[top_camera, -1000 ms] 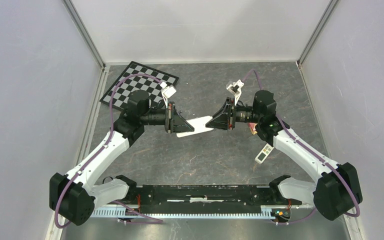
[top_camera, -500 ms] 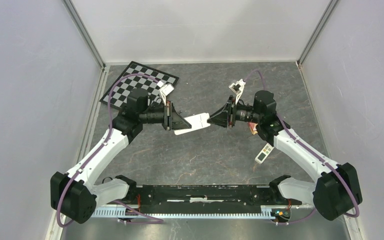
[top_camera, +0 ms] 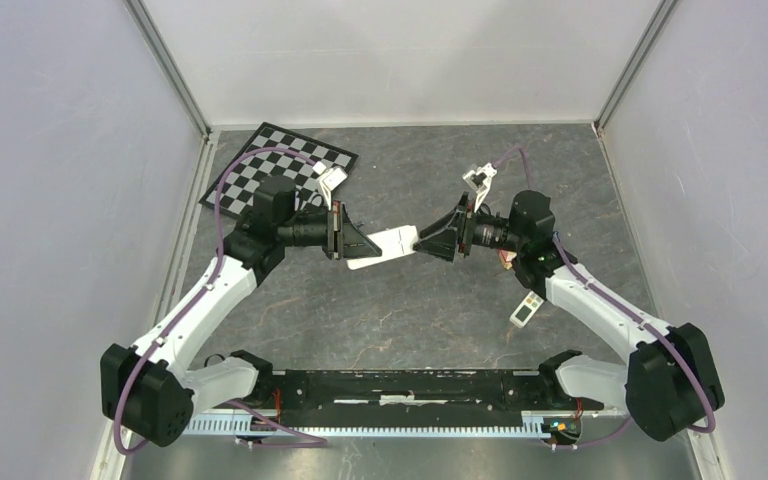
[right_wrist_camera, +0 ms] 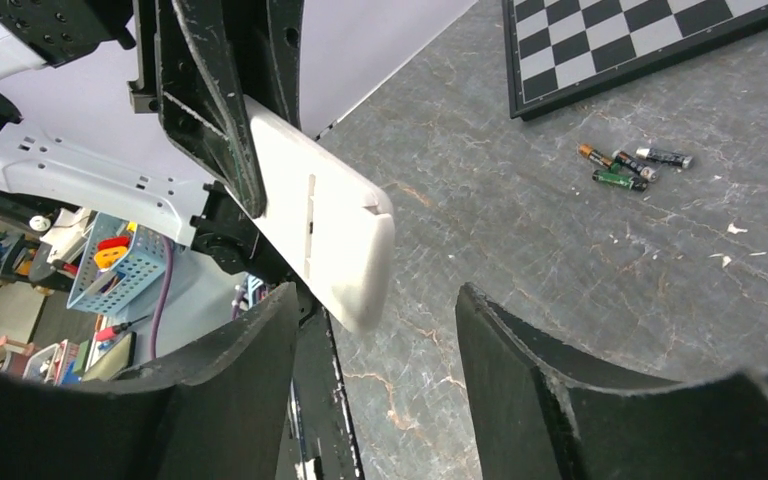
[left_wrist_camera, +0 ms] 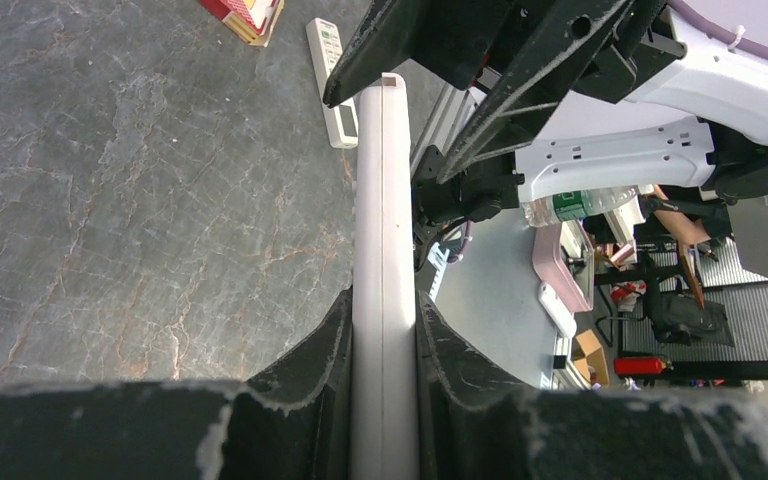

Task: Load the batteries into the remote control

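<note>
One remote control point(top_camera: 385, 246) in L jaws, R jaws wide at its tip.

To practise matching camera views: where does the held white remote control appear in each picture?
Top external: remote control at the picture's centre.
Left wrist: remote control edge-on, running up the middle.
Right wrist: remote control left of centre, plain side showing.
Shared landmark: grey marbled table.

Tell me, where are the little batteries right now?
In the right wrist view, the batteries lie clustered on the grey table just beside the checkerboard, at the upper right of the picture.
</note>
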`<state>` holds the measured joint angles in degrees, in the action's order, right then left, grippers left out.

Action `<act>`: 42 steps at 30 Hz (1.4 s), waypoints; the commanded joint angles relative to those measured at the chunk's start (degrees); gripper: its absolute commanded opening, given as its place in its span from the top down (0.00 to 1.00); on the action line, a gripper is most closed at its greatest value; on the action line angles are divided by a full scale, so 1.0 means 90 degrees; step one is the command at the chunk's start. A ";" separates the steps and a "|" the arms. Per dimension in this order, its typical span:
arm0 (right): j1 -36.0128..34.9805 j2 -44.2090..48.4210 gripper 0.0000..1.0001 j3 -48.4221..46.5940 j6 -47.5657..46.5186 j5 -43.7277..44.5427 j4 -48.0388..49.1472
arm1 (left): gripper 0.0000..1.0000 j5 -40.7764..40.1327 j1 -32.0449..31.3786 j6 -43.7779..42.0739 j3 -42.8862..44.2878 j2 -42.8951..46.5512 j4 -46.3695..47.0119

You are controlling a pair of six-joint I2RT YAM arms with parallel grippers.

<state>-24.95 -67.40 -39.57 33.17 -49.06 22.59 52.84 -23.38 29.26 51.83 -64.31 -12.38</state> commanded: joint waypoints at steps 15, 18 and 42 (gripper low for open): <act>-0.0235 -0.0359 0.49 0.0309 0.1052 0.0284 0.1716 | 0.98 0.0274 0.0011 0.0191 0.0256 -0.0088 0.0117; -0.0260 -0.0347 0.58 0.0233 0.0827 0.0492 0.1299 | 0.98 0.0205 0.0006 0.0174 0.0258 -0.0076 0.0078; -0.0255 0.0077 1.00 0.0247 0.0845 0.1173 0.0913 | 0.98 -0.0916 0.0013 -0.0550 0.0344 -0.0430 -0.0754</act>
<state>-27.29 -69.32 -35.77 41.78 -42.85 30.72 47.75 -23.11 28.84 52.88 -67.83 -16.43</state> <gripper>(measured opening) 0.025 0.270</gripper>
